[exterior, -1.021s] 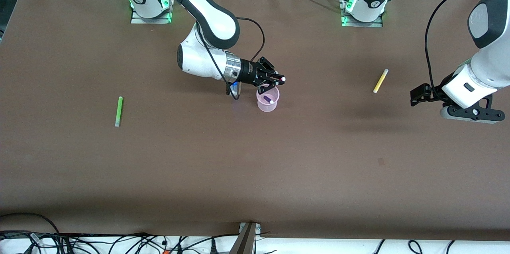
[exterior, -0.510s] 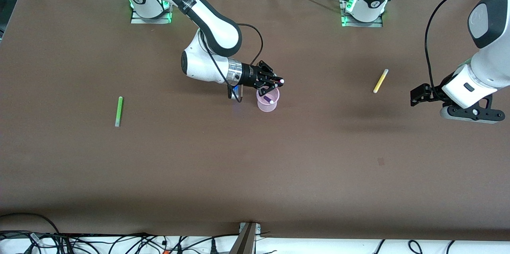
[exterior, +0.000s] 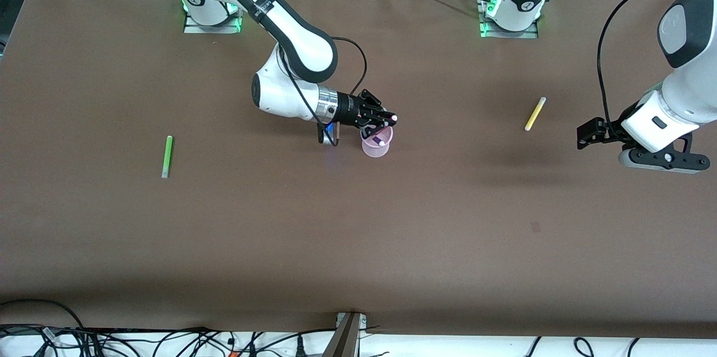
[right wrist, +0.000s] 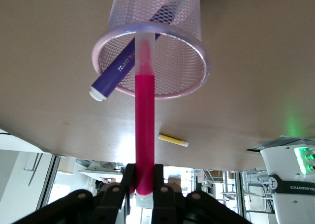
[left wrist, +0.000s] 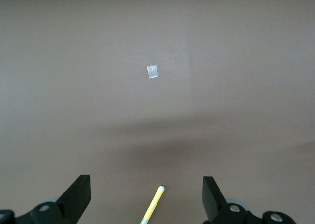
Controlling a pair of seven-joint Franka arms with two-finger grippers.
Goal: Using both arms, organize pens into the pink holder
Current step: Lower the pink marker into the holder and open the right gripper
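The pink holder stands mid-table with the dark purple pen leaning inside it. My right gripper is shut on the magenta-pink pen, just over the holder's rim. The pen's pale tip reaches into the holder's mouth beside the purple pen. The yellow pen lies toward the left arm's end of the table. The green pen lies toward the right arm's end. My left gripper is open and empty above the table, and the yellow pen shows between its fingers.
A small pale tape patch sits on the brown table. Cables and a bracket run along the table edge nearest the front camera. The arm bases stand at the opposite edge.
My right gripper has dropped slightly with the magenta-pink pen and come closer over the holder's mouth. The left arm has not moved.
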